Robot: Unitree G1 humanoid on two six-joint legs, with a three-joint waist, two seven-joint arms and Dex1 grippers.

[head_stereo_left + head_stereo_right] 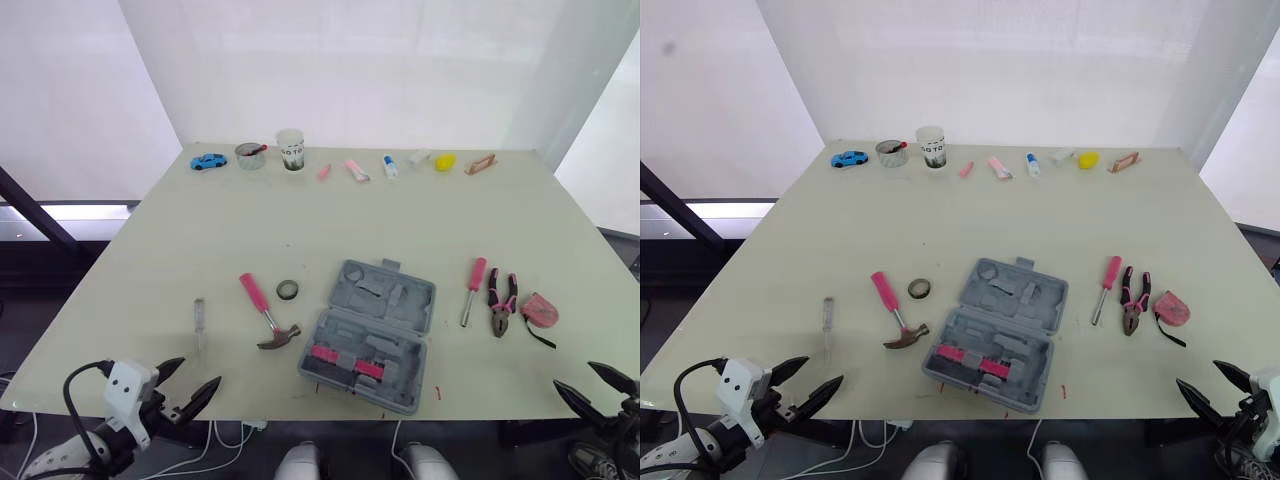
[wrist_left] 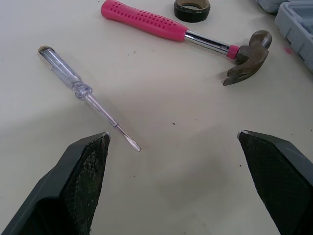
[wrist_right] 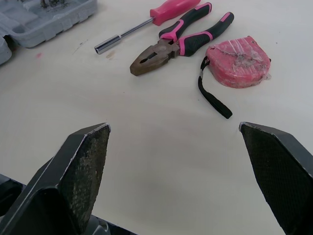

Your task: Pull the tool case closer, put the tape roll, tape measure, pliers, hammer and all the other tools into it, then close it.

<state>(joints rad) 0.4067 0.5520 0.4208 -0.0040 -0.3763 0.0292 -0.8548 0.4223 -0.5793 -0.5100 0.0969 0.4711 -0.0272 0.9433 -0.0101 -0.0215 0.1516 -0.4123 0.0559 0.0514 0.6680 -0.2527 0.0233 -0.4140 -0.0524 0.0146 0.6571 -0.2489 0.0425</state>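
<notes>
The grey tool case point(image 1: 372, 333) lies open near the table's front middle, with pink-handled pieces in its near half. Left of it lie a pink-handled hammer point(image 1: 268, 312), a dark tape roll point(image 1: 288, 290) and a clear-handled screwdriver point(image 1: 199, 322). Right of the case are a pink screwdriver point(image 1: 473, 290), pink-and-black pliers point(image 1: 501, 302) and a pink tape measure point(image 1: 540, 312). My left gripper point(image 1: 185, 390) is open at the front left edge, short of the clear screwdriver point(image 2: 88, 97). At the front right edge, my right gripper point(image 1: 592, 385) is open, short of the pliers point(image 3: 176, 43) and tape measure point(image 3: 239, 61).
Along the table's far edge stand a blue toy car point(image 1: 208, 161), a small tin point(image 1: 249, 156), a white cup point(image 1: 291, 150), several small tubes and bottles, a yellow object point(image 1: 445, 161) and a wooden piece point(image 1: 480, 164). White walls enclose the table point(image 1: 400, 225).
</notes>
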